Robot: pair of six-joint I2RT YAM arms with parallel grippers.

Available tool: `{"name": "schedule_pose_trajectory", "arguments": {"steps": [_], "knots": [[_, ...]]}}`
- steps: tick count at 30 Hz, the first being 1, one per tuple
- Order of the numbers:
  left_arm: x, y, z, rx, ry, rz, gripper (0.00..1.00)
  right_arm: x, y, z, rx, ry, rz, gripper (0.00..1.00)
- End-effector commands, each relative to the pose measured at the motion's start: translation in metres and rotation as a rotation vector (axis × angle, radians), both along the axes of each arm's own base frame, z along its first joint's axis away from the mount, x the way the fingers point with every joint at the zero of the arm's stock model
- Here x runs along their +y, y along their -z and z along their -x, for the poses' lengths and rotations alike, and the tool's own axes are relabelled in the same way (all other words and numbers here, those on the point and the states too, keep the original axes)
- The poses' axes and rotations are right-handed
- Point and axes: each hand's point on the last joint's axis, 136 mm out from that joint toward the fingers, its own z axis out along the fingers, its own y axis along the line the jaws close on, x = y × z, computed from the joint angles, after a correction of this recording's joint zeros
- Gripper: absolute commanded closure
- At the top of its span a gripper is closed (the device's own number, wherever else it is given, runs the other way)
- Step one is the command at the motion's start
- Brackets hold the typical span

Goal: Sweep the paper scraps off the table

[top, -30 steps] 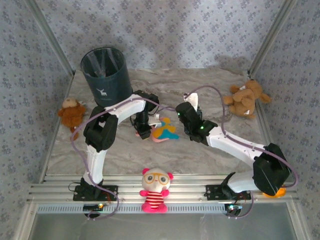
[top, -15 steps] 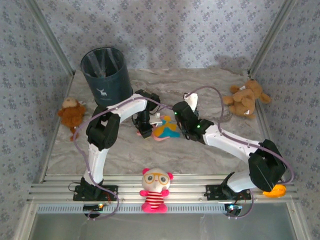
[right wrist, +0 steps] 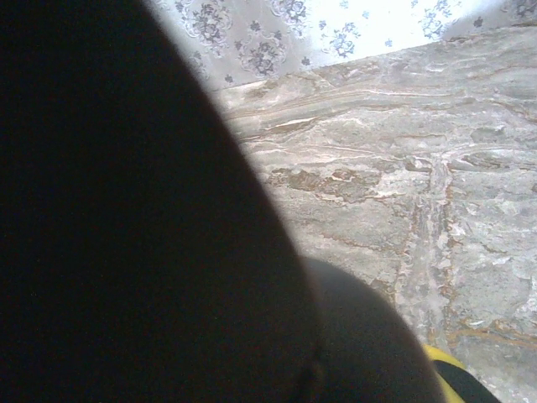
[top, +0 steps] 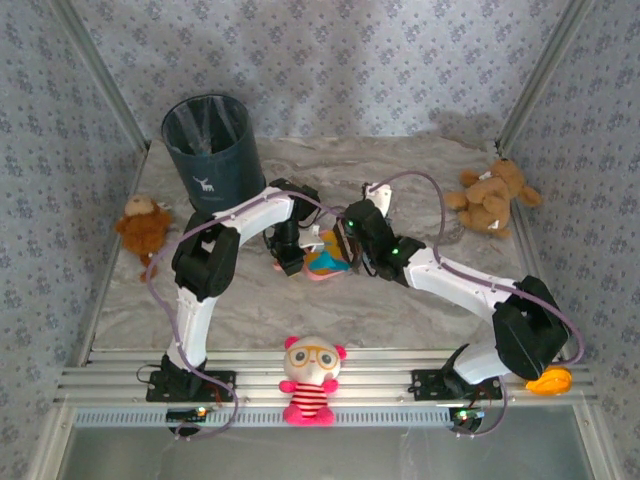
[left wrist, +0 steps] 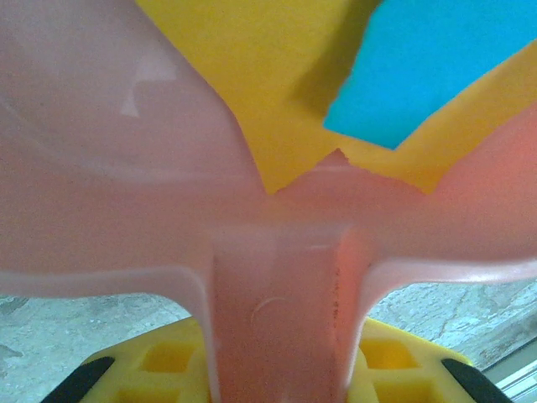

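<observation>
Two containers stand on the surface (top: 430, 175).

1. Upper left of the overhead view: a dark blue bin (top: 215, 178), upright, with a clear liner. Its contents cannot be made out.
2. Centre of the overhead view: a pink dustpan (top: 316, 277), lying between the two pincers. It contains the paper scraps (top: 327, 261), orange-yellow and teal-blue.

Left pincer (top: 288, 262): clamped narrowly on the dustpan handle (left wrist: 281, 311). In the left wrist view, the yellow fingers (left wrist: 164, 365) sit on either side of the handle at the bottom of the frame. The dustpan (left wrist: 109, 168) widens upward from the handle. A large orange-yellow scrap (left wrist: 277, 75) lies in the upper centre, and a teal-blue scrap (left wrist: 428, 67) overlaps it at the upper right. The scraps therefore lie inside the pan, just beyond the left pincer, to its right in the overhead view.

Right pincer (top: 349, 240): partly open, positioned just right of the dustpan and the scraps. What it grips cannot be told. In the right wrist view, a dark blurred mass (right wrist: 126, 235) covers the left and lower frame. A yellow finger (right wrist: 449, 374) shows at the lower right, and the marbled surface (right wrist: 403, 168) occupies the right side.
</observation>
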Motion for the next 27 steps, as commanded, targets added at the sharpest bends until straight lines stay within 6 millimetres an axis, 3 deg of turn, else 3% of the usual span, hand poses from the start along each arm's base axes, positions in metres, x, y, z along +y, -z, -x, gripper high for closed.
{"name": "schedule_pose_trajectory", "arguments": {"steps": [1,16,22,27], "knots": [[0.0,0.006,0.008,0.033,0.021,-0.018,1.0,0.02,-0.012,0.003,-0.026,-0.093,-0.044,1.0],[0.001,-0.006,0.01,0.006,0.04,0.013,1.0,-0.014,-0.037,-0.012,-0.122,-0.053,0.061,1.0],[-0.003,-0.009,0.006,-0.018,0.04,0.034,1.0,-0.015,-0.041,-0.023,-0.152,-0.101,0.066,1.0],[-0.007,-0.011,0.005,-0.027,0.043,0.052,1.0,-0.013,-0.031,-0.033,-0.14,-0.12,0.127,1.0]]}}
